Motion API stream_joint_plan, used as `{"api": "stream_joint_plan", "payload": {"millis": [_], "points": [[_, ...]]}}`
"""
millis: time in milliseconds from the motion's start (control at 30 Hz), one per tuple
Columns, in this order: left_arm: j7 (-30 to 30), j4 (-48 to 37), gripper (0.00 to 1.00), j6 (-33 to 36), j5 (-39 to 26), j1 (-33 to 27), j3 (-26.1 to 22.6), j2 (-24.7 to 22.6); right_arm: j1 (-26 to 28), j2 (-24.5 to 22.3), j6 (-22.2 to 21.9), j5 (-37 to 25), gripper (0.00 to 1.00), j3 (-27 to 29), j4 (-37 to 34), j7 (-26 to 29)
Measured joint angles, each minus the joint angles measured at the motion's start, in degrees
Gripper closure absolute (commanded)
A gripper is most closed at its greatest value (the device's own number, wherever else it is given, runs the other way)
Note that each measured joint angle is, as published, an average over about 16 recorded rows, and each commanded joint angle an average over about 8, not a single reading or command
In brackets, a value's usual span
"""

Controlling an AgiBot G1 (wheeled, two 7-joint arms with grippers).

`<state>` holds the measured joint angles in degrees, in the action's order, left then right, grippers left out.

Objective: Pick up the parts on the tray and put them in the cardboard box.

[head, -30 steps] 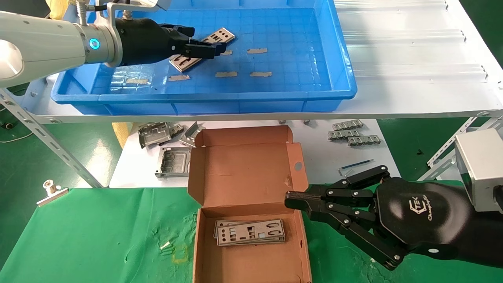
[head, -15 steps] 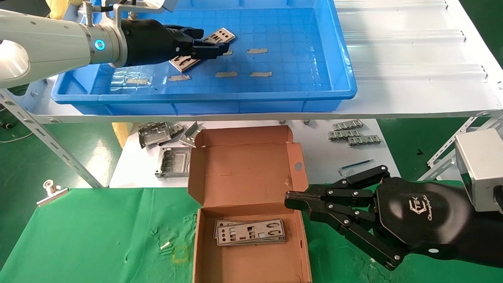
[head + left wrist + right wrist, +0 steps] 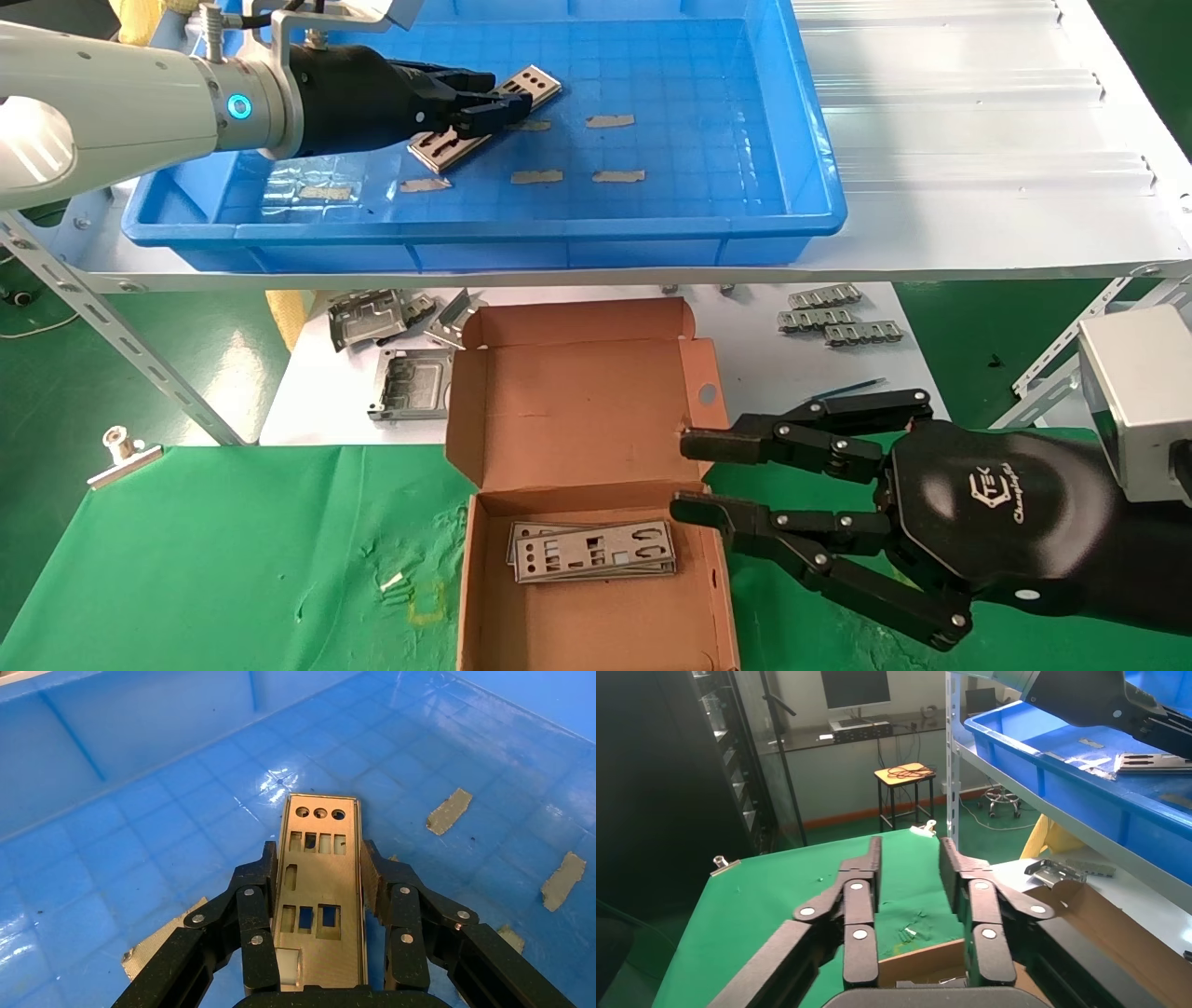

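Two parts (image 3: 535,84), thin silver plates with punched holes, sit stacked in the blue tray (image 3: 484,228) at its back left. My left gripper (image 3: 484,110) is closing on their long edges; in the left wrist view the parts run between the two fingers of the gripper (image 3: 318,852) just above the tray floor (image 3: 140,755). The open cardboard box (image 3: 577,410) sits on the green cloth below, with several parts (image 3: 591,550) stacked inside. My right gripper (image 3: 680,475) is open and empty beside the box's right wall, as the right wrist view (image 3: 910,846) also shows.
Beige tape strips (image 3: 610,120) lie on the tray floor. Folded metal brackets (image 3: 372,317) and smaller ones (image 3: 833,317) lie on the white surface under the shelf. A metal clip (image 3: 121,457) rests at the cloth's left edge.
My right gripper has opened from shut. My left gripper is closing onto the parts, and the parts have shifted and turned slightly in the tray.
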<state>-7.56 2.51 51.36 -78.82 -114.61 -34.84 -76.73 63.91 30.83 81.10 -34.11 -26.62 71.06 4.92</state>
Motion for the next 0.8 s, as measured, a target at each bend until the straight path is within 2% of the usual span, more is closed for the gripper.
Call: {"api": "stream_joint_plan", "payload": {"millis": [533,800], "points": [[0.6,0.7,1.00,0.5,0.8,-1.6,0.3,0.5,0.0,0.0,0.0,0.0,0.00,0.0,0.0,0.0],[2.0,1.1,1.00,5.2,1.8,-3.2,0.9,1.8,0.0,0.0,0.0,0.0,0.00,0.0,0.0,0.0]]}}
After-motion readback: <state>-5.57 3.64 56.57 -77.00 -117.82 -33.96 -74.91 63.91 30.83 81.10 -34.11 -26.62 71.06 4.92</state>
